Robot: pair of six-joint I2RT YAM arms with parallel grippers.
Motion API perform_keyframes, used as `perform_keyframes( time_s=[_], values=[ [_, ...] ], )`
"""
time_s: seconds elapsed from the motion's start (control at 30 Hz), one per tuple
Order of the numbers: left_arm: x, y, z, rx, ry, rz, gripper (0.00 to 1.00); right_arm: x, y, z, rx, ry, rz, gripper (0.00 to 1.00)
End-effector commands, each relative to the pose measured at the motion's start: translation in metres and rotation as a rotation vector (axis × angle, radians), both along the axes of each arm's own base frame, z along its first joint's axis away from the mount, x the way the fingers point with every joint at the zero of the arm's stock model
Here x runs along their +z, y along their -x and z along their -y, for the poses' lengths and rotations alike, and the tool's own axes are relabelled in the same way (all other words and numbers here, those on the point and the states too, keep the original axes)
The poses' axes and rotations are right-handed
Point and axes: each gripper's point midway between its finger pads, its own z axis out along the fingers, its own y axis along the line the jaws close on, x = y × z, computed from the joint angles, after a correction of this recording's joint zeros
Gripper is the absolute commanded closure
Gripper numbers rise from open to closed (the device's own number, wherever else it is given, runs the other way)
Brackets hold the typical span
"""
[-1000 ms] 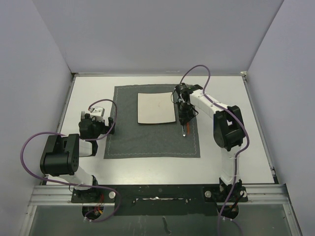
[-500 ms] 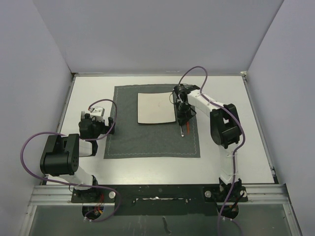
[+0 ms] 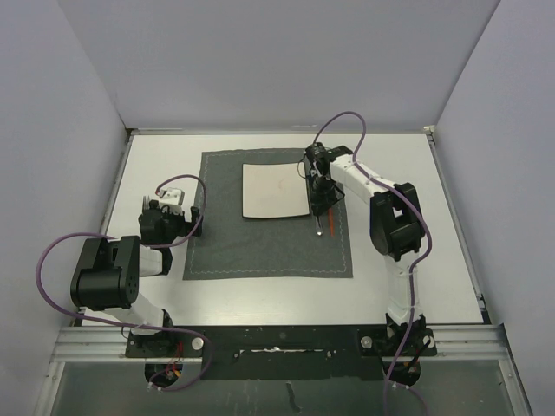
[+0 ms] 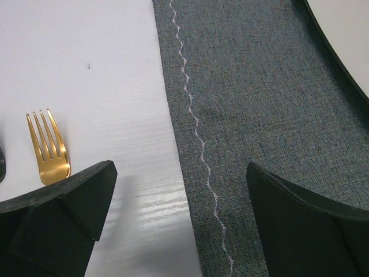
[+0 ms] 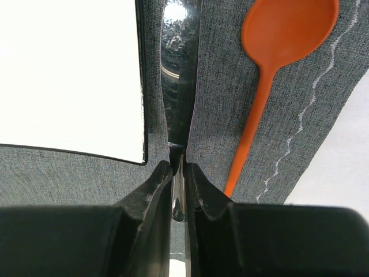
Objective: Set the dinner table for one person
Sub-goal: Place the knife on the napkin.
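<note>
**Fig.** White dinner surface (image 3: pixel 260 299) spans the enclosure floor beneath both arms, carrying a grey placemat (image 3: pixel 269 251). Right jaws clench a silver knife (image 5: pixel 180 69) between plate (image 5: pixel 69 69) and orange spoon (image 5: pixel 288 29); left jaws gape near a gold fork (image 4: pixel 49 147).

The top camera sits above and behind my bases, facing down and forward, far enough off to take in the whole surface (image 3: pixel 156 165) with the placemat (image 3: pixel 260 247) and plate (image 3: pixel 273 191). My left wrist camera looks down from close by, between the fingers of my left gripper (image 4: pixel 179 196), at the placemat's stitched left edge and a fork (image 4: pixel 49 147). My right wrist camera is closer still, looking along my right gripper (image 5: pixel 178 167) and a knife (image 5: pixel 180 69), between the plate's right edge and a spoon (image 5: pixel 277 52). Both wrist views show patches of the placemat that the top view shows whole.
</note>
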Motion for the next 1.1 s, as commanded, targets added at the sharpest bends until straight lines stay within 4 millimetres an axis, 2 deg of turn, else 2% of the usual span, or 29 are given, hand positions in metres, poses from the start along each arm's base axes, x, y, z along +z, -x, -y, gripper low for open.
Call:
perform_keyframes(
  time_s=[0.0, 1.07],
  values=[
    [0.011, -0.008, 0.000, -0.010, -0.004, 0.058, 0.02, 0.009, -0.011, -0.007, -0.006, -0.010, 0.028, 1.00],
    [0.012, -0.008, 0.000, -0.010, -0.004, 0.059, 0.02, 0.002, -0.024, 0.006, -0.078, 0.029, 0.024, 1.00]
  ],
)
